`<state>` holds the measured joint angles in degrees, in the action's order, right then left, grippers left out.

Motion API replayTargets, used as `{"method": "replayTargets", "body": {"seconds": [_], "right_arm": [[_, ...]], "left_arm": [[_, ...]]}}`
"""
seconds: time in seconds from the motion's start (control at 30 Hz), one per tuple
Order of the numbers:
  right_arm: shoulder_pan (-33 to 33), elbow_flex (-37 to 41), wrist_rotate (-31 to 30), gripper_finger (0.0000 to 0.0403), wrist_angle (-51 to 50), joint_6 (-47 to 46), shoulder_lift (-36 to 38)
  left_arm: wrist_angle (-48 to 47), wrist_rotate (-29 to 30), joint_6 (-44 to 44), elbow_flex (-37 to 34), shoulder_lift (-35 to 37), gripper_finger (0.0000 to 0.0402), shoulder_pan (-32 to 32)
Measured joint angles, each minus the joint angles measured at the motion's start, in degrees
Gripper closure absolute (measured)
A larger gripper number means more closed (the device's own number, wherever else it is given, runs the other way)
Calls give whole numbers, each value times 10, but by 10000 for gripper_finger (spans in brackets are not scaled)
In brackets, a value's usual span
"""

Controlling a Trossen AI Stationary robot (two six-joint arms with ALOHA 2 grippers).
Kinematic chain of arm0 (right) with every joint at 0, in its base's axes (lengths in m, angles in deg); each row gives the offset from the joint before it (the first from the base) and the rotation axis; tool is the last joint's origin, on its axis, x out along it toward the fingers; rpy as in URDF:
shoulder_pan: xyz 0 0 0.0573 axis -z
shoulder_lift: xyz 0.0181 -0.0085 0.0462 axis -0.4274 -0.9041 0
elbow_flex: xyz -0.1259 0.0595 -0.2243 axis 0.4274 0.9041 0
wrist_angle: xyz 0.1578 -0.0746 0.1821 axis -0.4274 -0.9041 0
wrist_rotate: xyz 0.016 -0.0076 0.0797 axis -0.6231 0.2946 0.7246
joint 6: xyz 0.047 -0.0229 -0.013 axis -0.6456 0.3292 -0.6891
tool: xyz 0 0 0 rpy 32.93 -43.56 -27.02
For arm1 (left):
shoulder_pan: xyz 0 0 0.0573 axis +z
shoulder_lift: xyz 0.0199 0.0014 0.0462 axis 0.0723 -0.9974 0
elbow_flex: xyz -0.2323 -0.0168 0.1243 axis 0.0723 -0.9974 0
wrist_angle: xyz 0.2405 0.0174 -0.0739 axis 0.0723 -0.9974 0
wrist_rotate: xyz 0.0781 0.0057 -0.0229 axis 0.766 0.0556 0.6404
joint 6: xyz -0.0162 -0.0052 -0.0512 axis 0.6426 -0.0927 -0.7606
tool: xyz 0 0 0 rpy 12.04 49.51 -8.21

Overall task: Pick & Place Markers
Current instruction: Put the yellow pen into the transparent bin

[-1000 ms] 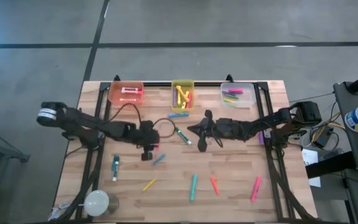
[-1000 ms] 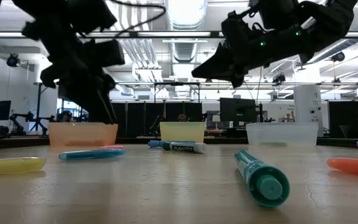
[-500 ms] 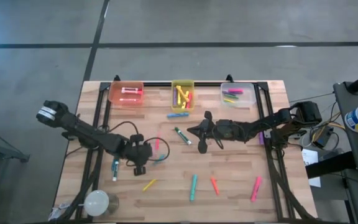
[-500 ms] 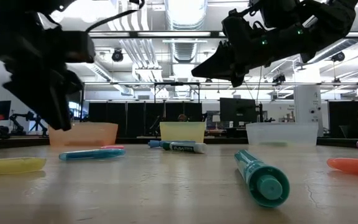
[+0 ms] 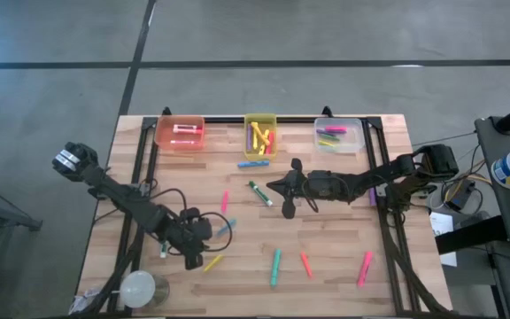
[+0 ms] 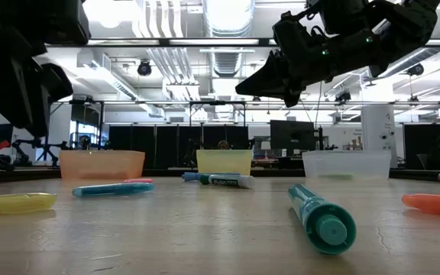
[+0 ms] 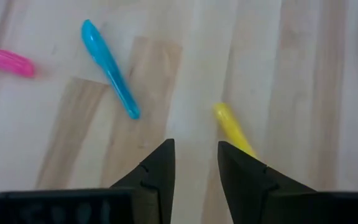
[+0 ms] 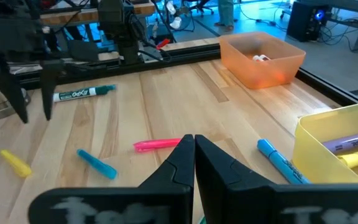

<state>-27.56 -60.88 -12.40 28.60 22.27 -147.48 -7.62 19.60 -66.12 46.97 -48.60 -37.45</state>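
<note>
Now lining up the left gripper (image 7: 194, 163) on the yellow marker (image 7: 233, 127), jaws apart and empty.
Marker lies on the table (image 5: 326, 239) just ahead of my fingertips, off toward one finger; next I need to centre and drop. Right gripper (image 5: 288, 197) hangs closed, holding nothing, mid-table.
</note>
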Motion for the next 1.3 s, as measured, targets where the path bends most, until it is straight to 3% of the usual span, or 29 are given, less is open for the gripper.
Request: {"method": "replayTargets", "body": {"seconds": [0.33,0.63,0.93,1.3], "right_arm": [[-2,0,1,394,0,-4,0],[-2,0,1,394,1,-9,0],[-5,0,2,394,1,-6,0],[-13,0,2,394,2,-4,0]], "left_arm": [[-2,4,-46,25,-42,287,-24],[-105,-18,-19,131,-135,287,-30],[-122,-79,-7,184,-214,287,-30],[-131,-107,0,190,-242,287,-29]]}}
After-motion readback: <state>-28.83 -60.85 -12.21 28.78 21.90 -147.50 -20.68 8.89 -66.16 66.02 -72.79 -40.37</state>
